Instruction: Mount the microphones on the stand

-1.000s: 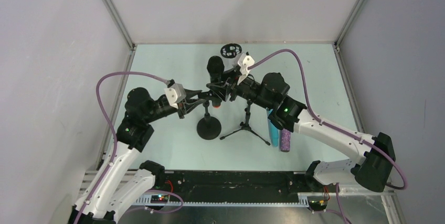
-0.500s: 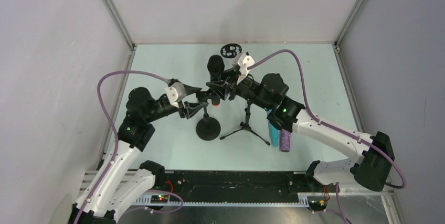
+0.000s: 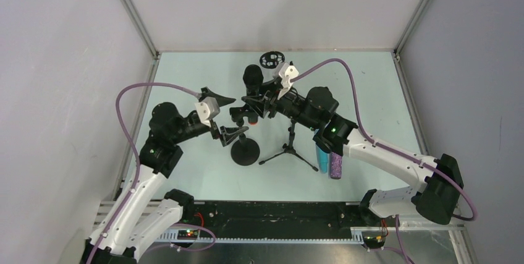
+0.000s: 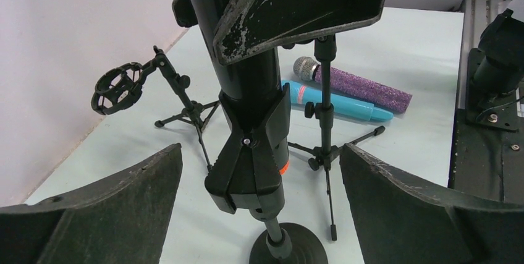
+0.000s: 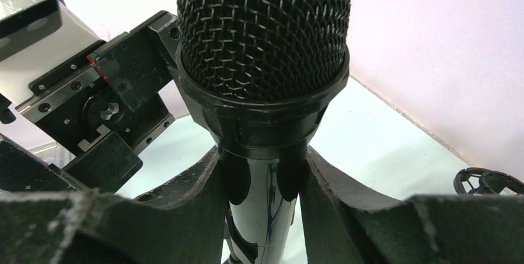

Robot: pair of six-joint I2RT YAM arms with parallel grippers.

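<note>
The black microphone (image 3: 251, 76) with an orange-red end (image 4: 283, 167) stands in the clip (image 4: 250, 153) of the round-base stand (image 3: 245, 151). My right gripper (image 3: 254, 102) is shut on its glossy body just below the mesh head (image 5: 262, 29); the same grip shows in the right wrist view (image 5: 262, 177). My left gripper (image 4: 261, 153) is open, its fingers (image 4: 123, 196) wide apart on either side of the clip without touching it. The cyan-blue microphone (image 4: 337, 104) and the glittery purple microphone (image 4: 364, 86) lie side by side on the table.
A thin tripod stand (image 3: 289, 146) rises just right of the round-base stand, with the two lying microphones (image 3: 327, 159) past it. A stand with a round shock mount (image 3: 270, 59) stands at the back. White walls close off the left, back and right.
My left gripper has opened wide off the stand's clip. The right gripper keeps its hold on the black microphone.
</note>
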